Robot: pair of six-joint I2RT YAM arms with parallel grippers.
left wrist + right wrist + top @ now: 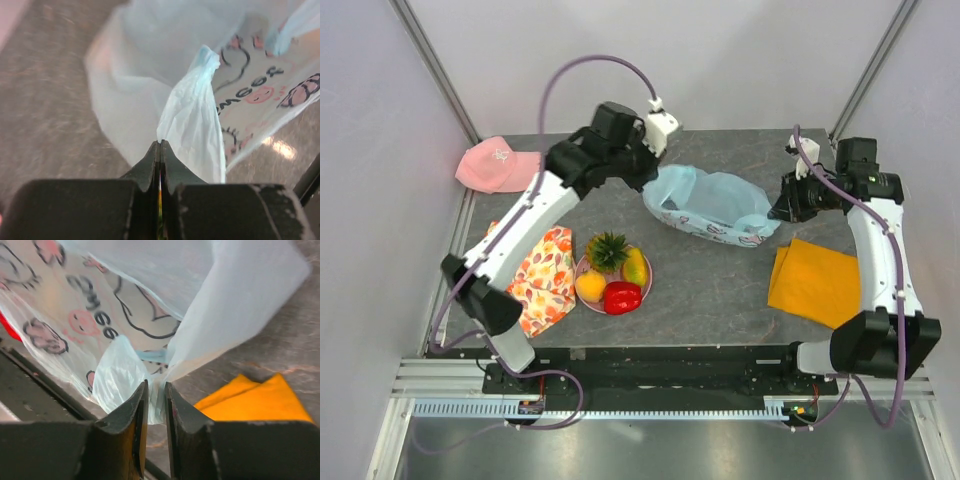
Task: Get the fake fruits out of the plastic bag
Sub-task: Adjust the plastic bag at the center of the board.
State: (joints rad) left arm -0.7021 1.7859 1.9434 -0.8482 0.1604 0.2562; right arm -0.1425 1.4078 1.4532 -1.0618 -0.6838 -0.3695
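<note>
Jaws of our left gripper [160,146] and right gripper [156,388] both clench the plastic bag [710,205], mid-tabletop. Four fake fruits [620,295] sit at its 7 o'clock. Next, we judge, lift and tip out any remainder.

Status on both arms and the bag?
Left gripper shut on plastic bag. Right gripper shut on its other end. Four fake fruits on plate; bag contents hidden. Nothing blocking.

The thin, crinkly light-blue plastic bag [710,205] is translucent film with a soft sheen, creased and wrinkled. The small plastic fruits [622,296] look smooth and glossy. The flat orange cloth [812,280] and the floral orange-and-white cloth [545,275] are matt fabric. The grey mottled tabletop [720,300] is dull and faintly scuffed.
</note>
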